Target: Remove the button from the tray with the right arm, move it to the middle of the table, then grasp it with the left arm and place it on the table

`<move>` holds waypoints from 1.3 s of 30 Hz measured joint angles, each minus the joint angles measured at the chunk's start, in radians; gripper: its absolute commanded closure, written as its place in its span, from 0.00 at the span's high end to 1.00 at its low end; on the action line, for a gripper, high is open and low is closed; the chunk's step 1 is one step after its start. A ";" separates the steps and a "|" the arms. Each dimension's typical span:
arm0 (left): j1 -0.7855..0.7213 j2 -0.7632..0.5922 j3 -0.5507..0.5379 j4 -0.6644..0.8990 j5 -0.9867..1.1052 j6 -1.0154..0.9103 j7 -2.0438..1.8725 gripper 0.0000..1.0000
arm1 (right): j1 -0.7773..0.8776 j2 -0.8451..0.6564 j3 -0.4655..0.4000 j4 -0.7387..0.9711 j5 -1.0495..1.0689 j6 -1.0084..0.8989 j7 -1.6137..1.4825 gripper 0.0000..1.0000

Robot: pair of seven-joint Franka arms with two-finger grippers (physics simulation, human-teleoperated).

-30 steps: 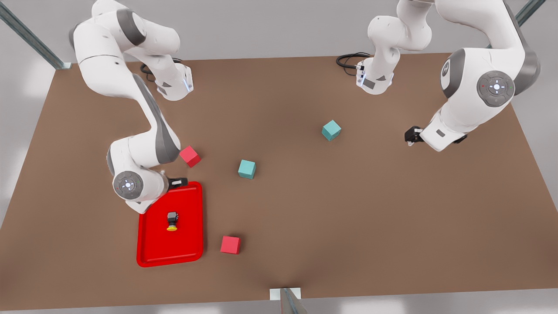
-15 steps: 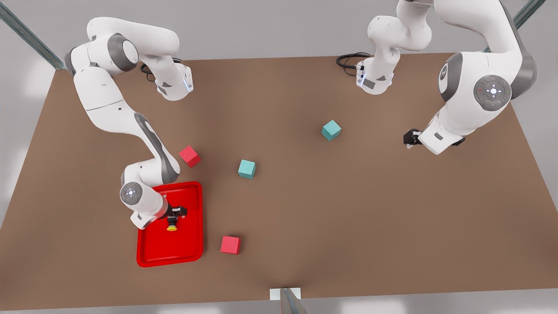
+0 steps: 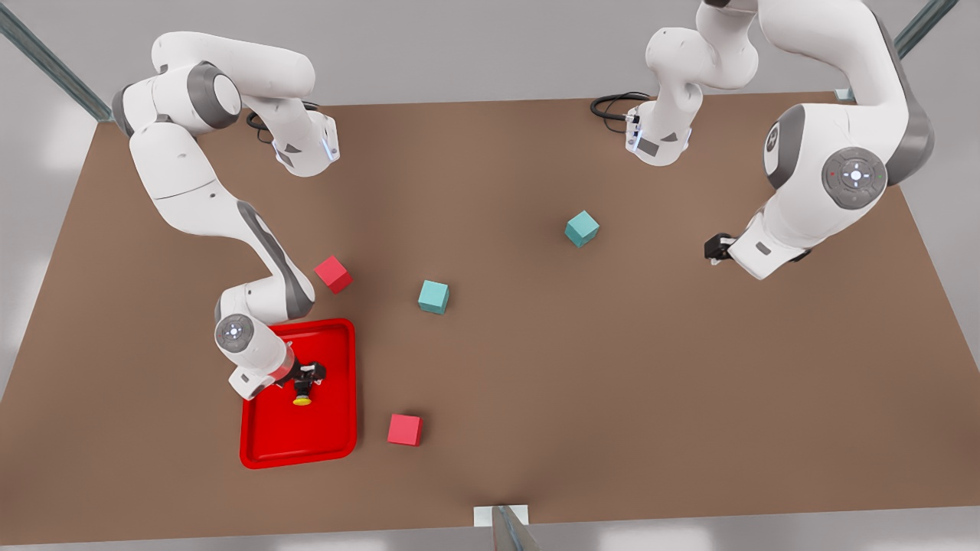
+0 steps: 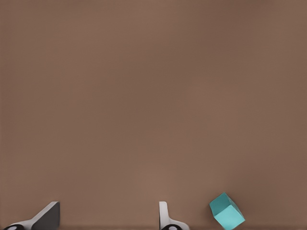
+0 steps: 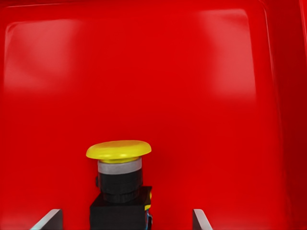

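The right tool is low inside the red tray, fingers spread wide on either side of the button, not closed on it. Farther off, the left tool waits open above the counter near a teal cube.

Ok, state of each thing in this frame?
button: lying in the tray, between open jaws, not yet gripped
tray: flat on the table
right gripper: open, around the button
left gripper: open, above bare table, waiting
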 measured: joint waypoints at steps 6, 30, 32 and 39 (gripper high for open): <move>0.001 0.000 0.000 0.000 0.000 0.000 0.000 1.00 | 0.005 -0.001 0.000 0.004 0.001 -0.011 0.006 0.41; 0.001 0.001 0.000 0.001 -0.001 -0.001 0.000 1.00 | 0.273 -0.024 0.244 0.242 -0.004 -0.321 0.131 0.39; 0.001 0.002 0.000 0.000 -0.001 -0.001 0.000 1.00 | 0.387 0.016 0.212 0.301 -0.006 -0.328 0.199 0.39; 0.001 0.007 0.000 0.000 -0.001 -0.001 0.000 1.00 | 0.801 0.277 0.033 0.735 0.006 -0.344 0.475 0.39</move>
